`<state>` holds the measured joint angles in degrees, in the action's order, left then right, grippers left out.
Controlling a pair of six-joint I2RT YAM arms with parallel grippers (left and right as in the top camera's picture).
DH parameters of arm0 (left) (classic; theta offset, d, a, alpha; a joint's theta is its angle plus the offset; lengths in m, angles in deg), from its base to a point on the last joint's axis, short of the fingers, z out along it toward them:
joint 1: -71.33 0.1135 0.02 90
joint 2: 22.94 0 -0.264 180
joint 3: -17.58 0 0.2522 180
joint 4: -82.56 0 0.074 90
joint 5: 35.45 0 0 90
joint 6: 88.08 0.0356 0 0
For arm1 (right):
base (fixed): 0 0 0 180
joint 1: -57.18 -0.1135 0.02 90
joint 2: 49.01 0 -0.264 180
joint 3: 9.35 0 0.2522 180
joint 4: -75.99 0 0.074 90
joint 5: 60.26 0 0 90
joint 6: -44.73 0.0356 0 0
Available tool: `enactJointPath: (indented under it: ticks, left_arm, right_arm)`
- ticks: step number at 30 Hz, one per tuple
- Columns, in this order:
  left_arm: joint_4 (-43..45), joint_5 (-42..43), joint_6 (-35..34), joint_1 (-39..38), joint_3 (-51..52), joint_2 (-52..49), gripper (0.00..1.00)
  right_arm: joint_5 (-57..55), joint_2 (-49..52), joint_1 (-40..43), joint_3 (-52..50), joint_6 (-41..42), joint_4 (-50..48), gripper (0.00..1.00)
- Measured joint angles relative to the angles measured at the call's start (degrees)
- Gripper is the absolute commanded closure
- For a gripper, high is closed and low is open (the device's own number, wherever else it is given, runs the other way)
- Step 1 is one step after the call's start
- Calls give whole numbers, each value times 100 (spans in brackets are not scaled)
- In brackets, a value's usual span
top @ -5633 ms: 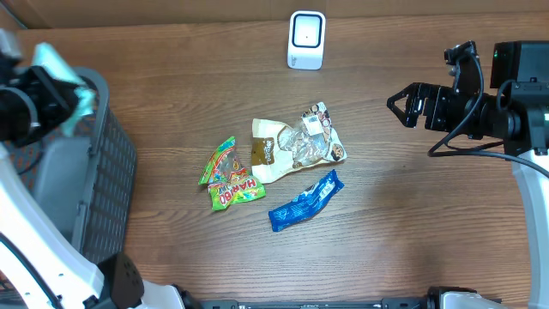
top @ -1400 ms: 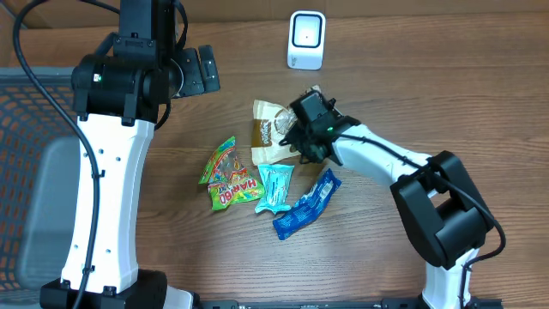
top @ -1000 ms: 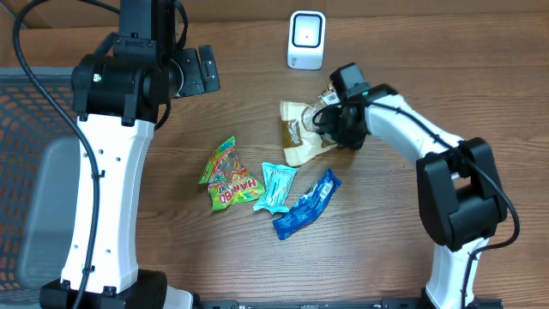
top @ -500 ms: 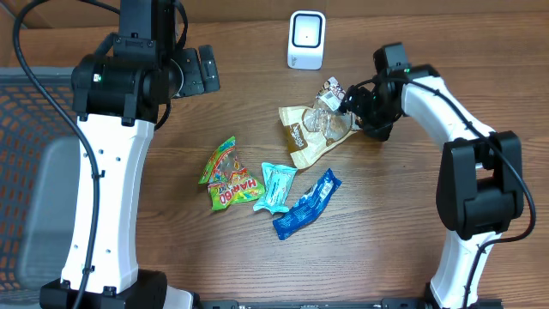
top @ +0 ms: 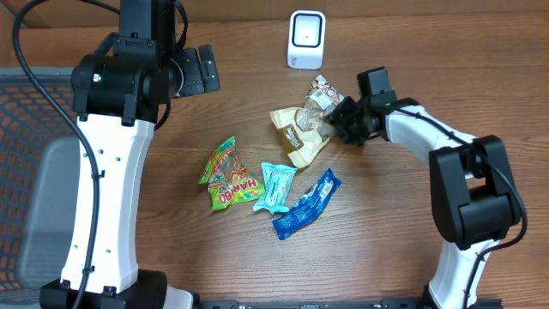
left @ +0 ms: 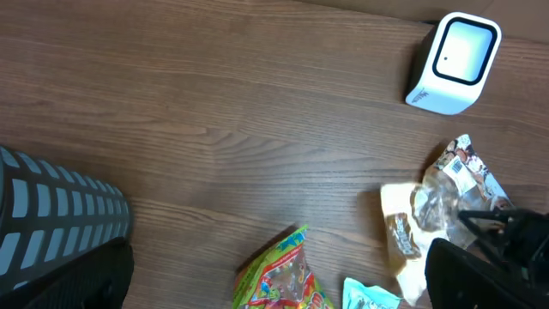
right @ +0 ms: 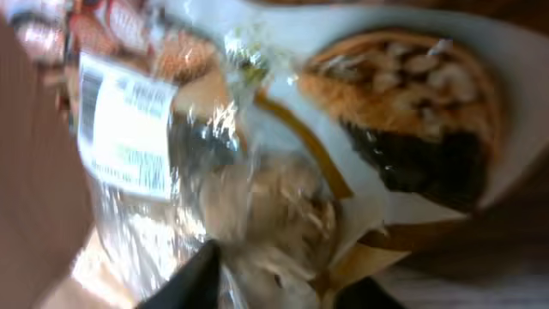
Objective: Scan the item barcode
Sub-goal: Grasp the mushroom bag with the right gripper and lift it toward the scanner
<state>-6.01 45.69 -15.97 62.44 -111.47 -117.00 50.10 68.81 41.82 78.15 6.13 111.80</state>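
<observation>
On the brown table, the right end effector pinches the cookie bag just near the scanner — probably to show its barcode — the left end effector hangs open.

Right wrist cam is blurred: snack bag overfills the frame, label unreadable. Can't tell if my right claw grips it. Basket is cropped.
</observation>
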Motion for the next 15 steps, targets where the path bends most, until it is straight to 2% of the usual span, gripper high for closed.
enactJointPath:
  ticks: [4,11,15]
  left_arm:
    - [-2,0,0,0,0,0,0]
    - [-2,0,0,0,0,0,0]
    - [-2,0,0,0,0,0,0]
  right_arm:
    - [289,107,-57,-144,-522,-387,96]
    - [1488,160,173,-170,-1690,-579,96]
    - [1856,9,350,-170,-2184,-197,96]
